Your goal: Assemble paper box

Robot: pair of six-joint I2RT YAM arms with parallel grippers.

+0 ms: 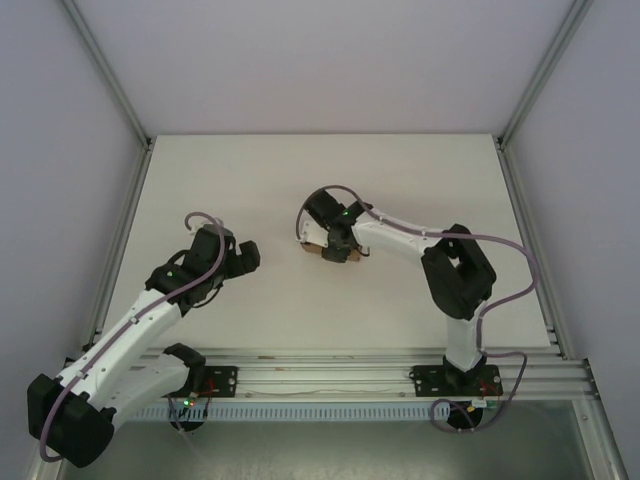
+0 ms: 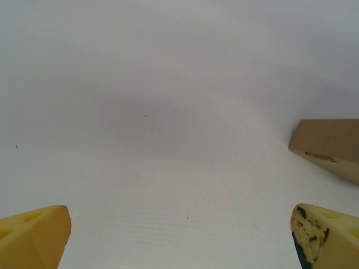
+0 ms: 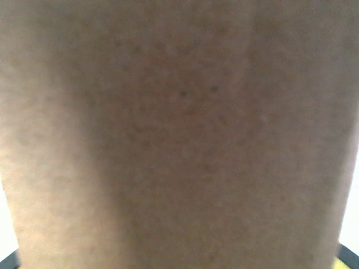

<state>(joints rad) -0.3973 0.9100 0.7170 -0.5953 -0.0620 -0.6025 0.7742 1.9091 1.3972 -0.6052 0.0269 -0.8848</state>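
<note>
The plain brown cardboard paper box (image 1: 316, 248) lies about the middle of the white tabletop (image 1: 250, 180), well apart from every edge and corner; most of it is hidden under the right arm's head in the top view, so whether it is flat or already folded up I cannot tell from there; the left wrist view shows one corner of it with a narrow slot cut in its face.

Judging by the material, it should be very light and thin; stiff across its panels but ready to bend at the creases; easy to slide on the smooth tabletop and easy to crush or dent if pinched hard; a hold on a panel edge or flap, close to a fold, looks safest, with the other arm steadying the body.

The right end effector (image 1: 338, 240) sits directly on or over the box, the cardboard pressed up close and blurred before its wrist camera; how far apart its jaws stand, and whether they grip the board, I cannot tell.

The left end effector (image 2: 179, 230) is spread wide and holds nothing; its yellow fingertips (image 2: 33, 238) hang over bare tabletop, the box just beyond its right finger, toward the right edge's side.
</note>
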